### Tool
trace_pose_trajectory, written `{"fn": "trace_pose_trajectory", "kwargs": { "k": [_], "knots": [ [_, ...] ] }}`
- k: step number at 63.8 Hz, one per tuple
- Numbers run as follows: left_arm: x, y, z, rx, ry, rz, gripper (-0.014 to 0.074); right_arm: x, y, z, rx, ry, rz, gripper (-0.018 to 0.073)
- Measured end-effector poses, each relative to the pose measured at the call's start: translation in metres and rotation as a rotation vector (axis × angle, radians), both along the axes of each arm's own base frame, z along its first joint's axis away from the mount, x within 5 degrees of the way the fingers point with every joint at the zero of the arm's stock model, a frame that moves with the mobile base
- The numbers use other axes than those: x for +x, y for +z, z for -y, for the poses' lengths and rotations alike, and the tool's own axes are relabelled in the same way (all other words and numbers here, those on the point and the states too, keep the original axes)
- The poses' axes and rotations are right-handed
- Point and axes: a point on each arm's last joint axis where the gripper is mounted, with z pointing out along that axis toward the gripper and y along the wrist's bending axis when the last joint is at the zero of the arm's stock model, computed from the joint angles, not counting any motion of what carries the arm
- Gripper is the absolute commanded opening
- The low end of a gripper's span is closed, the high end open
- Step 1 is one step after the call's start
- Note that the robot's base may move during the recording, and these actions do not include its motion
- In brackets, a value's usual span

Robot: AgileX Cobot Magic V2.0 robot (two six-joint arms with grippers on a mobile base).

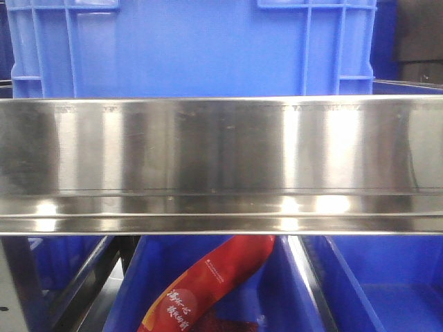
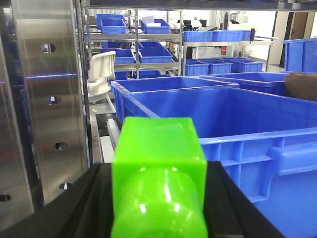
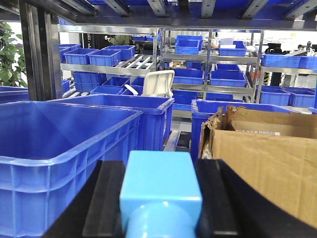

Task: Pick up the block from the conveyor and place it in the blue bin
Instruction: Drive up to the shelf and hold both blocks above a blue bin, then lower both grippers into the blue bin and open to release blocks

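1. Front: you see a steel rail (image 1: 221, 159) crossing below a blue crate (image 1: 194, 48).
2. Left wrist: your left gripper (image 2: 158, 168) grasps a green block (image 2: 158, 193), with a blue bin (image 2: 257, 135) ahead to its right.
3. Right wrist: your right gripper (image 3: 161, 166) grasps a light-blue block (image 3: 161, 196), with a large blue tub (image 3: 59, 161) to the left and a cardboard box (image 3: 267, 163) to the right.

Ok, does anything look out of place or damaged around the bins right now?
Two things. A cardboard box with a ragged, torn top flap sits among the blue bins in the right wrist view. And a red printed packet lies slanted in a lower blue bin under the steel rail.
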Motion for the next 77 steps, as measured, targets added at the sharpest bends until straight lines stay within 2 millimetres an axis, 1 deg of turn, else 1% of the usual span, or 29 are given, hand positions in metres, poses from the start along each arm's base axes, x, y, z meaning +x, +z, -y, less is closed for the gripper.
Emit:
{"fn": "trace_pose_trajectory", "kwargs": {
  "k": [5,8,15,21,28,33,39,47,55,64,71,77],
  "knots": [
    [0.000,0.006,0.000,0.000,0.001,-0.003,-0.0111,-0.001,0.007,-0.001,0.000,0.011,0.000,-0.0162],
    [0.003,0.013,0.001,0.003,0.002,-0.005,-0.0111,-0.001,0.016,-0.002,0.000,0.027,0.005,-0.0162],
    [0.013,0.028,0.003,0.027,0.004,-0.006,-0.0111,0.007,0.032,-0.007,0.000,0.066,0.005,-0.0162],
    [0.028,0.041,0.008,0.044,0.004,-0.022,-0.0111,0.020,0.042,-0.017,-0.005,0.119,-0.017,-0.0162],
    [0.046,0.053,0.017,0.052,-0.025,-0.043,-0.0111,0.041,0.046,-0.032,-0.025,0.182,-0.074,-0.0162],
    [0.061,0.062,0.027,0.060,-0.065,-0.056,-0.0111,0.055,0.051,-0.045,-0.036,0.229,-0.105,-0.0162],
    [0.073,0.074,0.039,0.067,-0.112,-0.071,-0.0111,0.073,0.055,-0.061,-0.050,0.272,-0.140,-0.0162],
    [0.100,0.083,0.063,0.064,-0.177,-0.147,-0.0111,0.098,0.060,-0.082,-0.065,0.314,-0.175,-0.0162],
    [0.131,0.083,0.087,0.080,-0.213,-0.209,-0.0111,0.121,0.063,-0.099,-0.059,0.333,-0.207,-0.0162],
    [0.164,0.073,0.112,0.069,-0.241,-0.291,-0.0111,0.151,0.061,-0.117,-0.050,0.339,-0.258,-0.0162],
    [0.186,0.067,0.124,0.076,-0.242,-0.325,-0.0111,0.169,0.057,-0.128,-0.065,0.343,-0.314,-0.0162],
    [0.200,0.060,0.132,0.080,-0.242,-0.345,-0.0111,0.179,0.053,-0.134,-0.077,0.345,-0.355,-0.0162]
  ]
}}
